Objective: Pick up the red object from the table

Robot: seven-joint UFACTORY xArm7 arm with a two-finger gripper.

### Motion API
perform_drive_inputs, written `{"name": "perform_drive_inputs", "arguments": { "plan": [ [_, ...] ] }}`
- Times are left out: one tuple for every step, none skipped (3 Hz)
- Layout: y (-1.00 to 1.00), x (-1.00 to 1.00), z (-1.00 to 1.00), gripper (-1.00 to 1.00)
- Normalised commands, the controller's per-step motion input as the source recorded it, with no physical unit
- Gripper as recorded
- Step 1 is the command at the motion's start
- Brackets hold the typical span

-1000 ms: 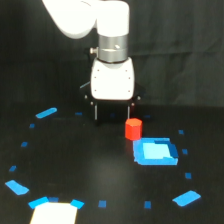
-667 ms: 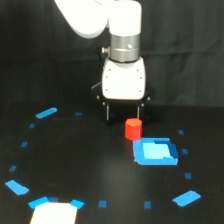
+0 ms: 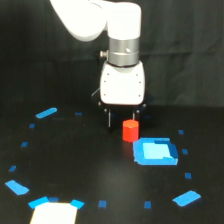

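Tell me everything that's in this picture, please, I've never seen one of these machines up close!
red object: one, red-orange, standing on the table just below the gripper, beside the upper left corner of the blue square.
blue square patch: one, bright blue, right of centre.
white patch: one, white with blue at its corners, bottom left edge.
blue tape marks: many, blue, large and small, scattered in a ring.
table: one, black.
robot arm: one, white with a silver collar, reaching down from the top.
gripper: one, white body with dark fingers, open, right above the red object.
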Motion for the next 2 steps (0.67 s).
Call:
{"name": "perform_drive_inputs", "arguments": {
  "plan": [
    [-0.21, -0.58, -0.12, -1.00],
    [-0.41, -0.26, 1.00, -1.00]
  ]
}}
